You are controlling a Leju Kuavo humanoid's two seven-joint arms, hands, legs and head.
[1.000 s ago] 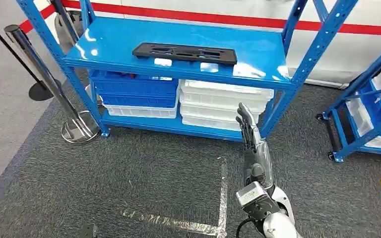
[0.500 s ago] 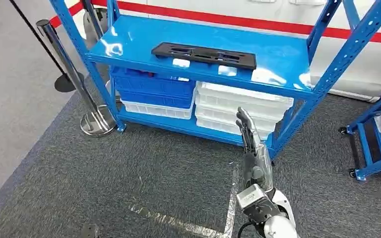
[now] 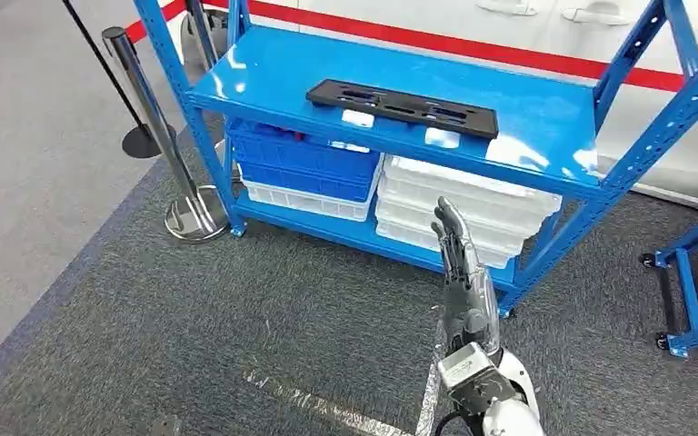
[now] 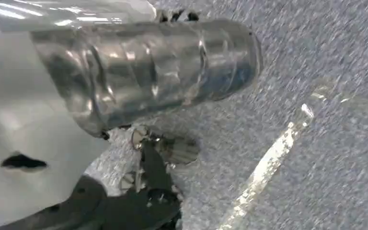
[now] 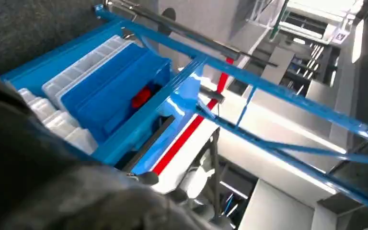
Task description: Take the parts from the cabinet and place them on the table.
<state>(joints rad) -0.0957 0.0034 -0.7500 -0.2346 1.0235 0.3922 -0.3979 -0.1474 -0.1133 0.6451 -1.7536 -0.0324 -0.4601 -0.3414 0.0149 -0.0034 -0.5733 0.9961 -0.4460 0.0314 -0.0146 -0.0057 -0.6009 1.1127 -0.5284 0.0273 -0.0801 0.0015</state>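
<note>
A long flat black part point(image 3: 402, 108) with slots lies on the top board of the blue shelf rack point(image 3: 273, 77), toward its front edge. My right hand point(image 3: 454, 250) is raised in front of the rack's lower level, fingers straight and apart, holding nothing. It is below the black part and well short of it. In the right wrist view the hand point(image 5: 52, 191) is a dark blur, with the rack's blue bin point(image 5: 110, 96) and a red item point(image 5: 141, 98) inside it beyond.
Stacked blue bins point(image 3: 304, 163) and white bins point(image 3: 454, 204) fill the rack's lower level. A chrome stanchion point(image 3: 150, 109) stands left of the rack. Another blue wheeled rack point(image 3: 691, 291) stands at the right. Tape lines point(image 3: 327, 409) mark the grey carpet.
The whole picture has shifted: the camera moved, so the rack now sits further right and nearer. My right hand stays raised and spread as before.
</note>
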